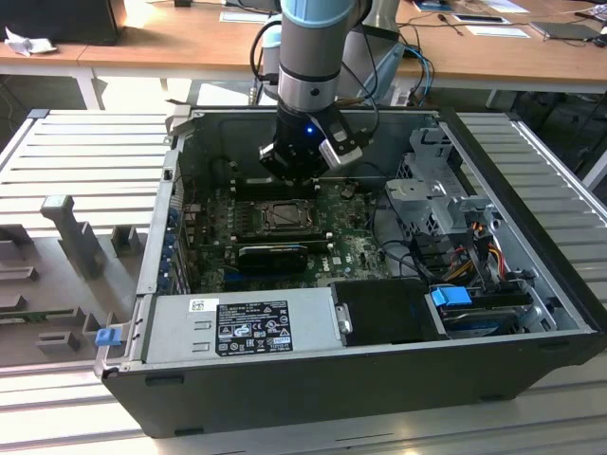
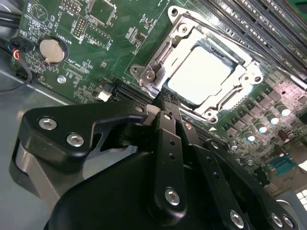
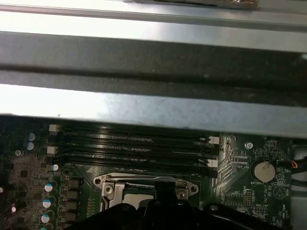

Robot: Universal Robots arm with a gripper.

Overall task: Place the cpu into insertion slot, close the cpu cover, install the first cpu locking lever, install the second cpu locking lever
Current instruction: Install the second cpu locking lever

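The cpu [image 2: 204,76], a pale square chip, lies flat in the insertion slot [image 2: 153,57] on the green motherboard. The cpu cover [image 2: 184,36], a dull-silver frame, lies down over it with the chip showing through its window. My gripper [image 2: 163,98] is shut, with nothing visible between its black fingers [image 2: 168,143]. Its tip rests at the socket's edge beside a silver screw post [image 2: 149,75]. In the exterior view my gripper [image 1: 297,180] hangs just above the back edge of the socket [image 1: 284,217]. The first wrist view has the socket [image 3: 115,184] partly hidden behind my gripper [image 3: 163,191].
Long black memory slots [image 3: 129,143] run behind the socket, under the case wall [image 3: 144,110]. A coin battery [image 2: 51,50] sits to one side. A black block [image 1: 273,256], the power supply [image 1: 247,327], a drive cage [image 1: 436,190] and cables crowd the case.
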